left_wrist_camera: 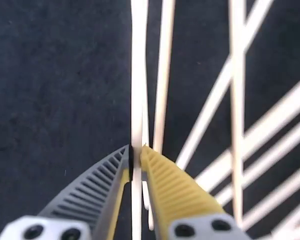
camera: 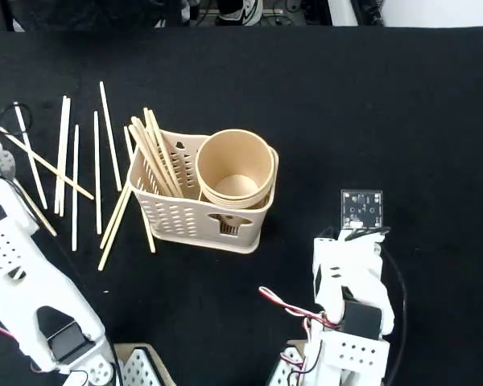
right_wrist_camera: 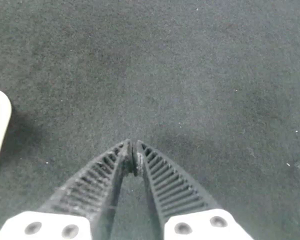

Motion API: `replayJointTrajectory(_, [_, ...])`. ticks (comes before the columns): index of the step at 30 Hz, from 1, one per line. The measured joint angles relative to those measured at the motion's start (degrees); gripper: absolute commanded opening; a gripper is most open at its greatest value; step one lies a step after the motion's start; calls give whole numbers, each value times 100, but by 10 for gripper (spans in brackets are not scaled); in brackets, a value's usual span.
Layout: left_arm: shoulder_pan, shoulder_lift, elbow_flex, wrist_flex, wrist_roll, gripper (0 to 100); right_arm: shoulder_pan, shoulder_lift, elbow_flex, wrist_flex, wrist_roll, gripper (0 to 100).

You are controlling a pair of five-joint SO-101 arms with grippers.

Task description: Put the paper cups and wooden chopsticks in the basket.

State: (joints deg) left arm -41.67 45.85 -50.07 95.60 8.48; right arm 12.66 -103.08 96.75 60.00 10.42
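Left hand (left_wrist_camera: 135, 152) pinched on one stick; right hand (right_wrist_camera: 132, 152) idle.

Near edge: right hand closed tight on nothing, over bare worktop (camera: 386, 112). Left edge: left hand clamped on a single chopstick (left_wrist_camera: 138, 75), others just beside it. Farther in, left of centre: basket (camera: 185, 217) holds stacked paper cups (camera: 235, 165). Loose chopsticks (camera: 75, 185) lie between basket and left edge. Likely risks: the thin stick could swivel in the grip, or snag crossed neighbours on lifting.

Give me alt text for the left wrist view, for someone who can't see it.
The left tool is shut on a pale wooden chopstick over a black cloth-covered table. More pale wooden chopsticks lie crossed beside it.
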Motion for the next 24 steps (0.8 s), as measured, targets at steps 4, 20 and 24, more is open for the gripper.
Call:
replayJointTrajectory(4, [-70,571,-88,-607,0,113,0,0,0,0,0,15])
replayJointTrajectory(20, [-220,1697,-949,-818,-26,154,0,0,0,0,0,15])
replayJointTrajectory(24, [-158,1793,-1125,-782,-18,118,0,0,0,0,0,15])
